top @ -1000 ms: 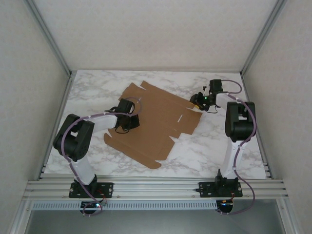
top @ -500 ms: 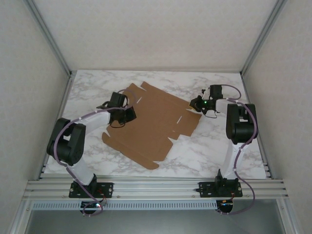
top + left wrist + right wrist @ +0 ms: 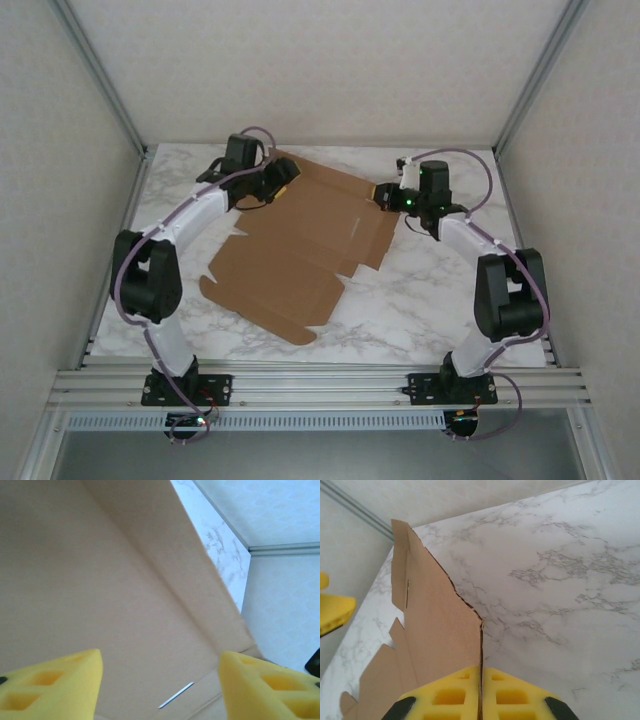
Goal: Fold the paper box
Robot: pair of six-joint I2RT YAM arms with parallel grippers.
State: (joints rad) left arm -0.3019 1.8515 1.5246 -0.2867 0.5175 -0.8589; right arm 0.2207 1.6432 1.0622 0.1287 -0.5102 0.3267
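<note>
- The paper box (image 3: 300,250) lies opened out as a brown cardboard blank on the marble table (image 3: 430,290). It runs from the far middle of the table towards the near left.
- Most of the sheet rests flat. Its far right corner is lifted off the tabletop.
- The right gripper (image 3: 383,194) reaches in from the right to that far right corner.
- In the right wrist view, the right gripper (image 3: 481,696) has its yellow pads (image 3: 447,697) pressed together on the thin edge of the paper box (image 3: 435,645). The pinched flap stands up on edge above the table (image 3: 560,570), and its cut edge runs up from the pinch point.
- The left arm stretches far out, with the left gripper (image 3: 285,180) over the far left edge of the box.
- In the left wrist view, the left gripper (image 3: 160,685) has its yellow pads (image 3: 50,682) spread wide with nothing between them.
- Beyond them lies the paper box (image 3: 100,580), with a fold line and a narrow slot (image 3: 176,695).
</note>
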